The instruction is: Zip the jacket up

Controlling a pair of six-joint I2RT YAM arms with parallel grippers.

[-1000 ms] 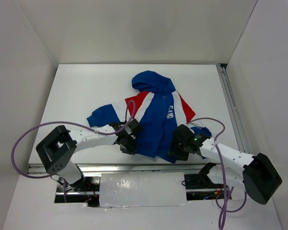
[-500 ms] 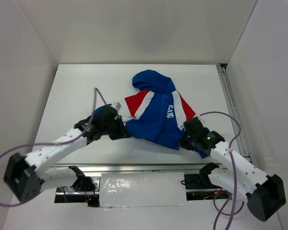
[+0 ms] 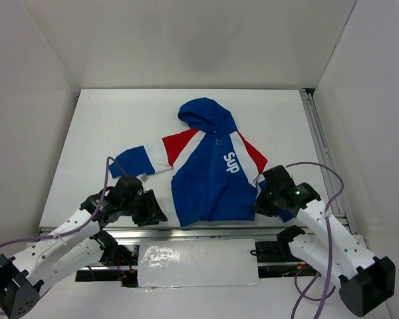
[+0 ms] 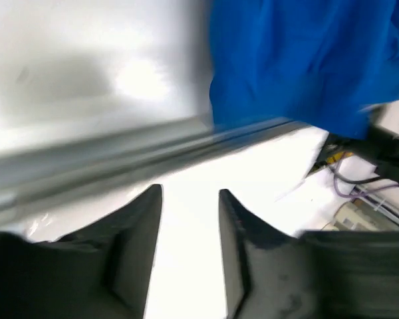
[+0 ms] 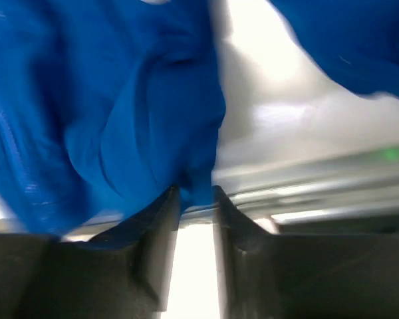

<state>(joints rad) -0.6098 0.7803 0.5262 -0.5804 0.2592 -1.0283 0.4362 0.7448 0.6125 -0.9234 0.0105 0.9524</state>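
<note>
The jacket lies flat and face up in the middle of the white table. Its hood points toward the top of the frame and its hem runs along the near edge. One sleeve stretches out to the left. The white lettering sits right of the centre line, and the front panels appear to meet. The zipper itself is too small to read, so I cannot tell how far it is closed.

The left gripper sits low at the lower left, just beside the hem corner but apart from it. In the left wrist view its fingers are spread with nothing between them, above a metal rail, with blue cloth at the upper right. The right gripper is at the jacket's lower right edge. In its wrist view the fingers stand close together and blue fabric bunches right at their tips. Blur hides whether the cloth is actually pinched.

The fabric looks light, soft and limp. It will likely wrinkle and slide on the smooth table rather than resist a pull. My judgement is that one gripper should pin the hem beside the zipper's base to keep it taut. The other should take the small slider tab, since the loose cloth would only drag along.
</note>
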